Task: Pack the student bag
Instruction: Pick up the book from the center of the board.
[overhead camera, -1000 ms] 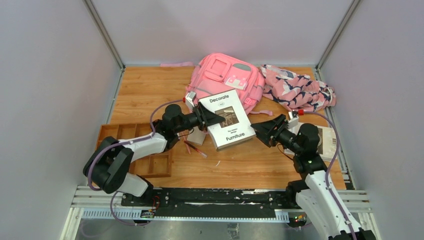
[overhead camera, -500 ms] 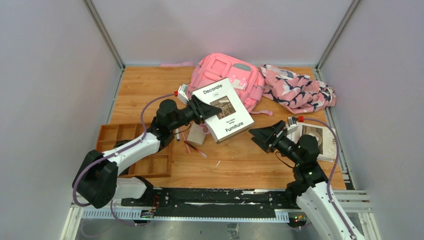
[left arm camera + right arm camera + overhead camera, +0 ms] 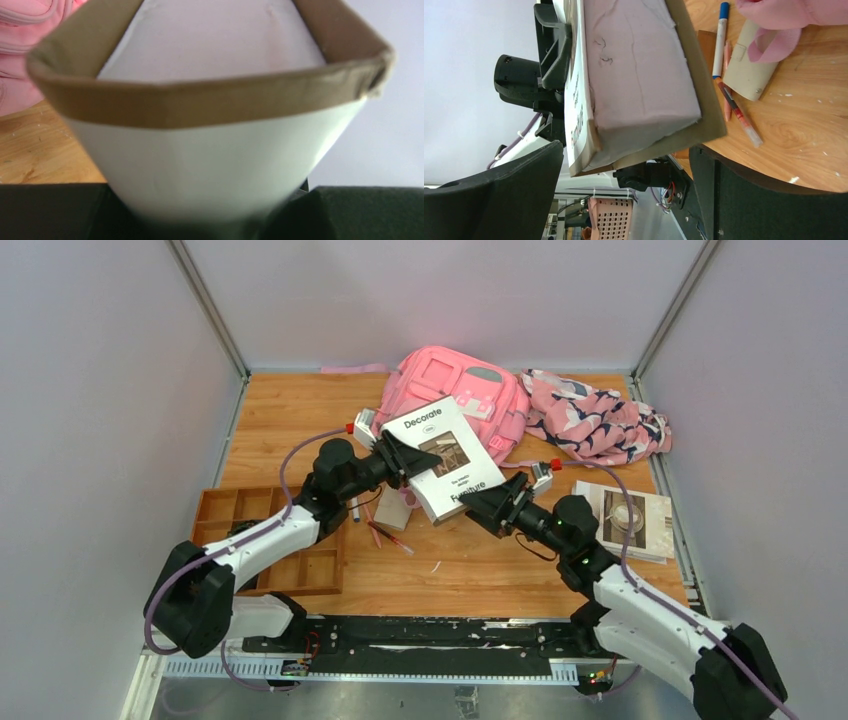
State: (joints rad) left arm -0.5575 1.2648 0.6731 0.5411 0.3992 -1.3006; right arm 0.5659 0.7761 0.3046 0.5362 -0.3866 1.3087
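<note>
Since the top view of half a second ago, we record one clear change: the right arm has reached forward and to the left, and its right fingers [image 3: 490, 508] now sit at the near right corner of the book [image 3: 440, 445], where before they stood just short of it. The right wrist view shows these fingers [image 3: 499, 200] spread apart, with the corner of the book [image 3: 639, 75] lying between them and neither finger visibly pressing on it. With that arm moved off, more of the magazine [image 3: 625, 520] at the right of the surface [image 3: 290, 420] is uncovered.

The left fingers [image 3: 398, 455] are clamped on the left edge of the book, holding it tilted above the surface. Its position matches that of half a second ago; against the view of one second ago it sits nearer the bag. In the left wrist view the book [image 3: 210, 165] fills nearly the whole frame.

The student bag [image 3: 445, 380] lies at the far middle of the surface, unmoved, with the far edge of the book overlapping its front. The patterned pink cloth [image 3: 595, 425] lies just beside it on the right. A wooden tray [image 3: 270, 535] and some pens [image 3: 388, 536] lie at the near left, unchanged.
</note>
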